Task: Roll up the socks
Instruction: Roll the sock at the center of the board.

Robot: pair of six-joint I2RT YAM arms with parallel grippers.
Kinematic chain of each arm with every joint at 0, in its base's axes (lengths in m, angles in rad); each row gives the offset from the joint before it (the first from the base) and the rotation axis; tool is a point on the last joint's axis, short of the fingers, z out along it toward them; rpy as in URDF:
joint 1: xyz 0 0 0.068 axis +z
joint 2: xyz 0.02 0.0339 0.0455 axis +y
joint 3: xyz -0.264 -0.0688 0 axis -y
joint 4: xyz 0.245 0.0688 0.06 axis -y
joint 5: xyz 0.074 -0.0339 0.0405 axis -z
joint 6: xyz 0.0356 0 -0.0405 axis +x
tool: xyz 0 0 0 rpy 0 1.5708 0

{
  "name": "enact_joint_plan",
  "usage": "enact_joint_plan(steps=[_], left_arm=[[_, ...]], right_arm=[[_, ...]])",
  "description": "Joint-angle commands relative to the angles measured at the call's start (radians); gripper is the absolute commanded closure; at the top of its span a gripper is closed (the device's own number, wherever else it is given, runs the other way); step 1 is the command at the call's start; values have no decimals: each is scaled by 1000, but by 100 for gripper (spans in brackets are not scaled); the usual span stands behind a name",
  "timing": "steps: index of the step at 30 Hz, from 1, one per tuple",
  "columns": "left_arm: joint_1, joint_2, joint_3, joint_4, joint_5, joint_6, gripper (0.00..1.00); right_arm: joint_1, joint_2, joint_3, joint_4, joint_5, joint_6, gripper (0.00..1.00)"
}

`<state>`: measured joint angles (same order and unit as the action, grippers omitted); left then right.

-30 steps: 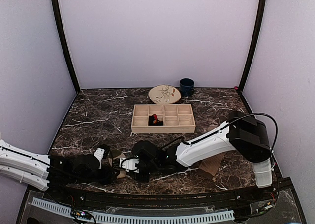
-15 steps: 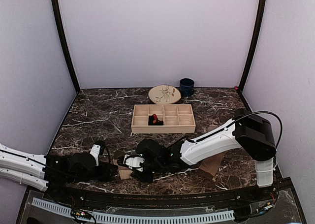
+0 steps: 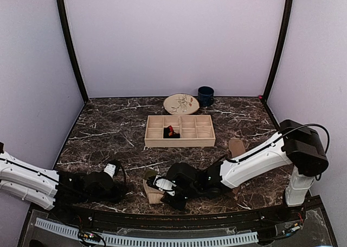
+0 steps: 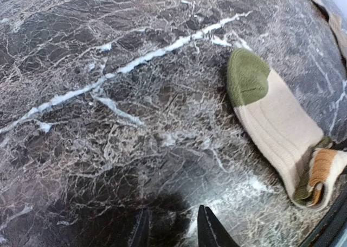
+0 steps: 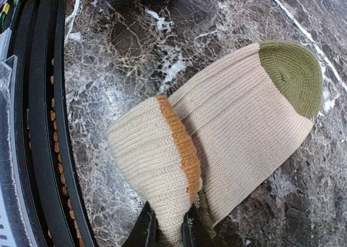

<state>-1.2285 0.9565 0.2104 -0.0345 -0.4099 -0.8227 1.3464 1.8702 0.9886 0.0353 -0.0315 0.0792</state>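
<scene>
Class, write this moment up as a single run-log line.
right gripper: shut on cream sock, folded end | left gripper: open, empty, above marble table | roll: begun, not finished

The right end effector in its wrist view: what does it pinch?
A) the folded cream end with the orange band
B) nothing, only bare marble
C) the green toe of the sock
A: the right end effector is clamped on the folded end of the cream sock, just below its orange band.
</scene>
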Motion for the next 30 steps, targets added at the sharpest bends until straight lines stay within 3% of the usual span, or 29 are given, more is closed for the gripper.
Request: enact_joint_plan(steps=[1, 7, 12, 14, 16, 18, 30], left_arm=[[-5, 120, 61, 44, 40, 37, 67], [-5, 232, 81, 143, 72, 57, 77], [-7, 154, 38, 162, 73, 69, 79], [-14, 105, 9, 177, 76, 93, 75], [-24, 61, -7, 183, 82, 111, 61], [-36, 33, -9, 169, 71, 122, 53], [-177, 39, 29, 84, 2, 105, 50]], right_arm=[[22, 12, -24, -90, 17, 104, 89], [24, 79, 77, -121, -83, 131, 88], [-1, 139, 151, -151, -204, 153, 88], [-20, 152, 157, -158, -256, 169, 88], [-37, 159, 157, -162, -306, 185, 87], [-49, 173, 202, -184, -343, 195, 87], [-92, 196, 238, -220, -423, 212, 88]])
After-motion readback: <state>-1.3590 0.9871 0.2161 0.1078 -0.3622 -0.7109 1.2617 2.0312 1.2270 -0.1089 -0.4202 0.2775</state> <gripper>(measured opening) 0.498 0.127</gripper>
